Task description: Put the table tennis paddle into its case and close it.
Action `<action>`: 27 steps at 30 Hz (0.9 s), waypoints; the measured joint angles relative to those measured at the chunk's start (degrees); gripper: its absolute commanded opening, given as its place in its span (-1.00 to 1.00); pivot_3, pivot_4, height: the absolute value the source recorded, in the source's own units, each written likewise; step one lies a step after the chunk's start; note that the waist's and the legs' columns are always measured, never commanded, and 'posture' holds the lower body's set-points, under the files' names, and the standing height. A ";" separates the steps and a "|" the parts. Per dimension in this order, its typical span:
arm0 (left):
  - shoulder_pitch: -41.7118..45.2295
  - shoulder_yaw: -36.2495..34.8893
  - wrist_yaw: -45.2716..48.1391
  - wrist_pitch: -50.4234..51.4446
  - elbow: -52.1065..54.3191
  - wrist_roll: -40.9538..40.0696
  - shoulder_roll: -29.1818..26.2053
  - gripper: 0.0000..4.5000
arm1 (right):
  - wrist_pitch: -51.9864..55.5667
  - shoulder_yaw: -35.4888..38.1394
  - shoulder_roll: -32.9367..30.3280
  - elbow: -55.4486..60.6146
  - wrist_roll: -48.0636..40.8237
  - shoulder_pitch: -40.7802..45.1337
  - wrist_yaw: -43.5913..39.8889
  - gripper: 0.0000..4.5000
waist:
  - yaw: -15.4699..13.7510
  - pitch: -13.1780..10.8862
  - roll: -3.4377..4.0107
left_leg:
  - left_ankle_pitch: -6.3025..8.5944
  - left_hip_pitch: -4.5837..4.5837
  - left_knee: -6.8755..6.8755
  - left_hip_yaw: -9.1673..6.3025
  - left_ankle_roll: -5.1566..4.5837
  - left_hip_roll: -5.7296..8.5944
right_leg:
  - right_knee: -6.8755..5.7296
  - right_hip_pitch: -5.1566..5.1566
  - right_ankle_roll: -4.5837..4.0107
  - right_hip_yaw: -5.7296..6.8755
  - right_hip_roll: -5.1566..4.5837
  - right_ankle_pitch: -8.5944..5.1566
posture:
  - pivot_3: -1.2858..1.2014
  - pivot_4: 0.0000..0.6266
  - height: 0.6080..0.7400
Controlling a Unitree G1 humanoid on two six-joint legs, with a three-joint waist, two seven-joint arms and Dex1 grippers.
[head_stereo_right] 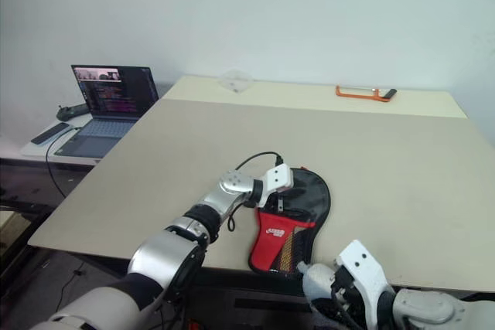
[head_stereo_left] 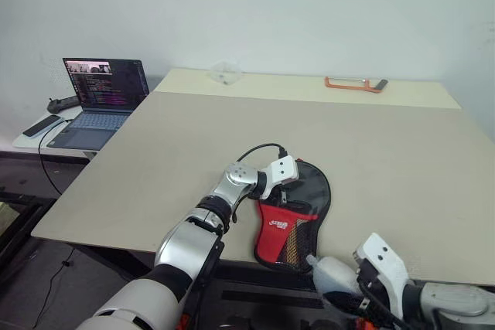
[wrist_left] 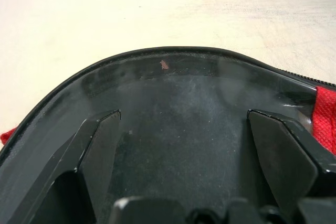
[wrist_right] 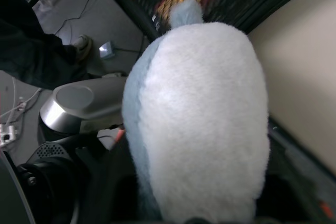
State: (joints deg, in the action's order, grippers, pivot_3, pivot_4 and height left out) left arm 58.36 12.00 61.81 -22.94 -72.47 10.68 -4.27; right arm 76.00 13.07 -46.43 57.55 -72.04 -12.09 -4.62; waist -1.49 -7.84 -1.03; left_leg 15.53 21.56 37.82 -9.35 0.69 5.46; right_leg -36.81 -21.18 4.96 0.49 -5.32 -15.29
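The black case lies flat near the table's front edge, its red mesh pocket toward me. Tan and orange stripes of the table tennis paddle's handle show through the mesh; its blade is hidden inside the case. My left gripper hovers over the case's round part, open, its fingertips wide apart above the glossy black surface with nothing between them. My right gripper is low, in front of the table's edge at the right, with a fluffy white and pale-blue thing covering its front.
A laptop stands open on a low side table at the left, with a phone beside it. An orange-framed tool and a clear plastic piece lie along the table's far edge. The table is bare beyond the case.
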 measured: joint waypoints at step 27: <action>-2.75 -10.13 12.08 6.41 10.84 -13.39 -8.00 0.87 | -28.68 -13.74 -8.96 -23.81 17.09 25.23 -13.19 0.94 | 1.64 -1.42 -0.28 | -0.18 1.27 0.07 0.09 0.28 -0.06 | -0.18 -1.34 -0.37 -0.11 0.08 0.21 | 0.03 -0.52 1.00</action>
State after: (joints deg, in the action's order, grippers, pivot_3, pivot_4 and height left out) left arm 55.61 1.87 73.89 -16.53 -61.63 -2.71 -12.28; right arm 47.32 -0.67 -55.39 33.74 -54.95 13.13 -17.81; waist 0.16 -9.26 -1.30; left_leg 15.35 22.82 37.89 -9.26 0.96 5.40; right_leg -36.99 -22.52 4.60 0.39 -5.24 -15.09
